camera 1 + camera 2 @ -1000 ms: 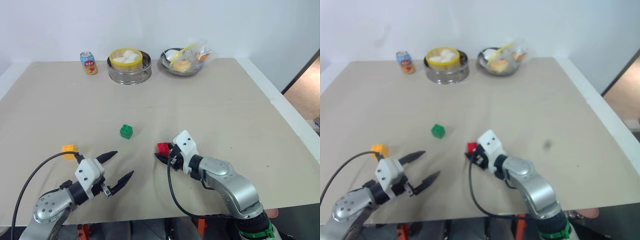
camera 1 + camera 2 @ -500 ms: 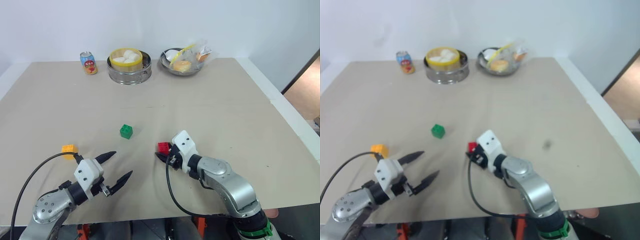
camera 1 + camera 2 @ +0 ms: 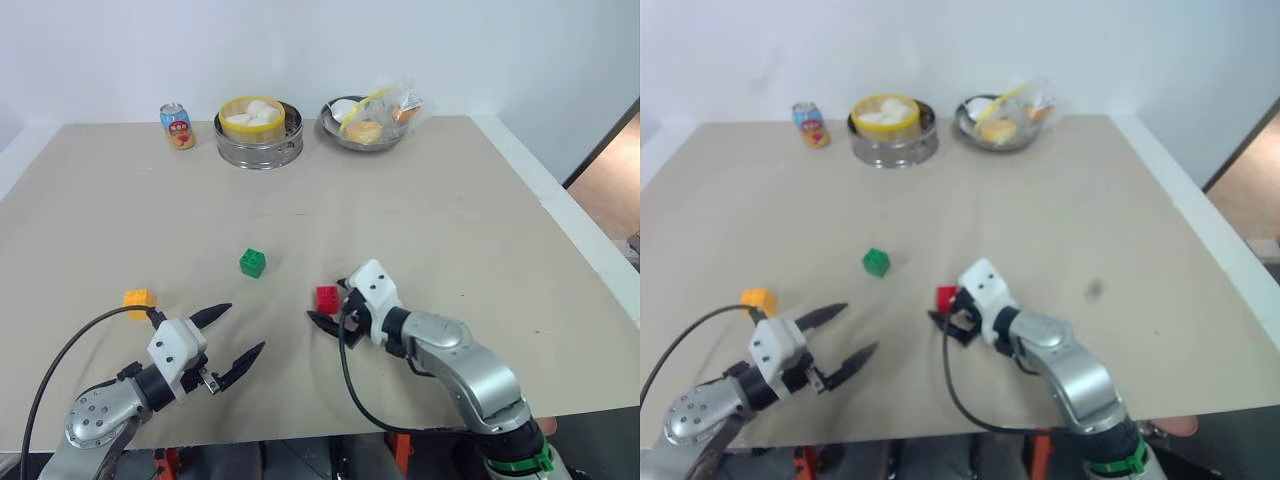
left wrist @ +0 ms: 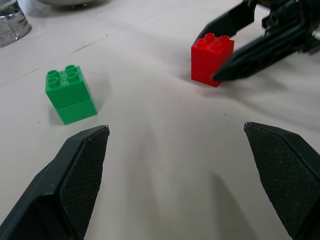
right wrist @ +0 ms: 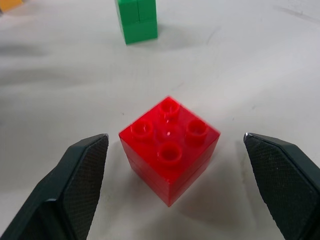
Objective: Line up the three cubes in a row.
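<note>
A: Item, right gripper (image 5: 172, 150): you have just let go. A second ago its fingers were pinched on the red cube (image 5: 169, 148); now they stand spread wide, one on each side, clear of it. The cube sits flat on the table (image 3: 430, 210), studs up.

B: Meaning for the row?

A: Judged: red is placed, and you have two cubes left to bring into line. Item, green cube (image 3: 252, 263): near the red one, up and to its left, not level with it. Item, orange-yellow cube (image 3: 138, 299): well apart at the left, just beyond the left gripper (image 3: 237, 335).

B: Arm poses?

A: Right arm: reaching in from the right, gripper tipped slightly down and aimed left at the red cube, not yet drawn back. Left arm: low near the table's near edge, gripper about level, aimed forward and right, fingers spread, holding nothing. It has not moved
</note>
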`<control>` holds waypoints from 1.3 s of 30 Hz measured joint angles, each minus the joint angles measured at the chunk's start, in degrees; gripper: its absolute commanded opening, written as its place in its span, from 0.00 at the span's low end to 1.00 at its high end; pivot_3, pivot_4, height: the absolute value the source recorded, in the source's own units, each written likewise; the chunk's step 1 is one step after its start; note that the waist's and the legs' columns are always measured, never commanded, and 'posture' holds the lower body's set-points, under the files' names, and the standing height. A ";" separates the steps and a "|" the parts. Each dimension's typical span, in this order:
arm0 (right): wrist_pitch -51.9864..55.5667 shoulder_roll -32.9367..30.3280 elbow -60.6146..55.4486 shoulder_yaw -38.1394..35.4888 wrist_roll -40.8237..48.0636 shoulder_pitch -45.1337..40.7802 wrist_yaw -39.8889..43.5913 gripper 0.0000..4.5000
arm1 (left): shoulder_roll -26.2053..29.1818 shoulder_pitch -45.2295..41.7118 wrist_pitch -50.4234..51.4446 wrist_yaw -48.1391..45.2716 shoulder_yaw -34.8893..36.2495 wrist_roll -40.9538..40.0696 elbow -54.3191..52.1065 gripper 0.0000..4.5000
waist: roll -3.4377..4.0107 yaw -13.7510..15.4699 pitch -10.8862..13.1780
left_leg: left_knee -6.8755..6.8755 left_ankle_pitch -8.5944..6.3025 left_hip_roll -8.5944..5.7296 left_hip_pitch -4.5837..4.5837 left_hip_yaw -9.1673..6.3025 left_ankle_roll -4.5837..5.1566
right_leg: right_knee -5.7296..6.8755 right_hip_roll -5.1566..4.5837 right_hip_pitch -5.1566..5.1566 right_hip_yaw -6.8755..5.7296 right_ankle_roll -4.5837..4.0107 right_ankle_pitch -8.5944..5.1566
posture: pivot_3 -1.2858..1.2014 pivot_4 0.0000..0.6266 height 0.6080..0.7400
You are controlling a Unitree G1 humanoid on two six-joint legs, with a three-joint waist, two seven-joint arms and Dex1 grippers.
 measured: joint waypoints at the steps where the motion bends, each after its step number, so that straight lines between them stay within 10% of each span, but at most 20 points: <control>1: -0.09 -0.39 -0.59 -0.76 0.68 -0.38 0.52 0.99 | 0.01 0.01 -0.04 -0.01 0.03 -0.01 0.17 1.00 | 0.00 0.01 0.00 | 0.00 0.00 0.00 0.00 0.00 0.00 | 0.00 0.00 0.00 0.00 0.00 0.00 | 0.52 0.24 1.00; 19: -6.96 -10.53 3.73 2.13 15.58 -21.02 30.98 0.99 | -5.86 -9.81 6.82 9.39 0.66 -0.02 4.14 1.00 | -0.06 0.01 0.02 | 0.06 0.01 0.02 0.07 0.01 0.02 | 0.01 0.11 0.08 0.06 0.02 0.07 | 0.52 0.24 1.00; 39: -17.18 -7.64 13.05 5.08 8.90 -23.98 35.14 0.99 | -13.85 -20.67 11.49 19.04 -3.20 6.82 13.75 1.00 | -0.10 0.03 0.04 | 0.14 0.01 0.01 0.12 0.16 0.02 | 0.06 0.28 0.06 0.48 0.10 0.21 | 0.52 0.24 1.00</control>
